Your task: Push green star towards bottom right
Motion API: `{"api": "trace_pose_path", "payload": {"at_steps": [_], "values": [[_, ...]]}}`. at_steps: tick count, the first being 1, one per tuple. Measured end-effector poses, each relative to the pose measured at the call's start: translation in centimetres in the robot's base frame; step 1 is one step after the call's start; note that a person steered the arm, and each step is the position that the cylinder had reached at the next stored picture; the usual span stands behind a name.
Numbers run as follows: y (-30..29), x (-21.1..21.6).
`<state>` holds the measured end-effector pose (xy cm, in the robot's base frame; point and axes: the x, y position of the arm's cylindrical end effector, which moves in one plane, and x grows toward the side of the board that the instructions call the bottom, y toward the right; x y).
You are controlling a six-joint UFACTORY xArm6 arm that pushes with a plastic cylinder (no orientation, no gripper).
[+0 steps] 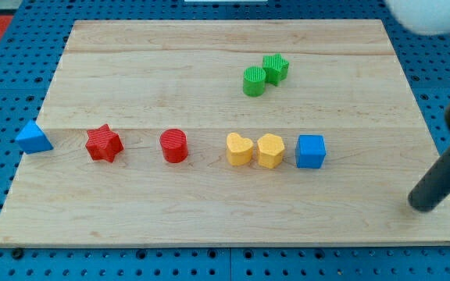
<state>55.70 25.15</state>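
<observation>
The green star (276,68) lies near the view's top, right of centre, on the wooden board (209,211). A green cylinder (254,82) touches it at its lower left. My tip (423,205) is the lower end of the dark rod at the view's right edge, low on the board. It is far below and to the right of the green star, touching no block.
A row crosses the board's middle: blue triangle (33,138) at the left edge, red star (104,144), red cylinder (174,146), yellow heart (239,149), yellow hexagon (270,151), blue cube (311,151). Blue perforated table surrounds the board.
</observation>
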Motion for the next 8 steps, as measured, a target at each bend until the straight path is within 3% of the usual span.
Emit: {"api": "trace_pose_path", "payload": {"at_steps": [2,4,5,6,8], "values": [[-0.7,-13.9],[-2.8,-32.1],[-11.3,-36.4],[-21.6,-36.2],[-23.2,-25.3]]}}
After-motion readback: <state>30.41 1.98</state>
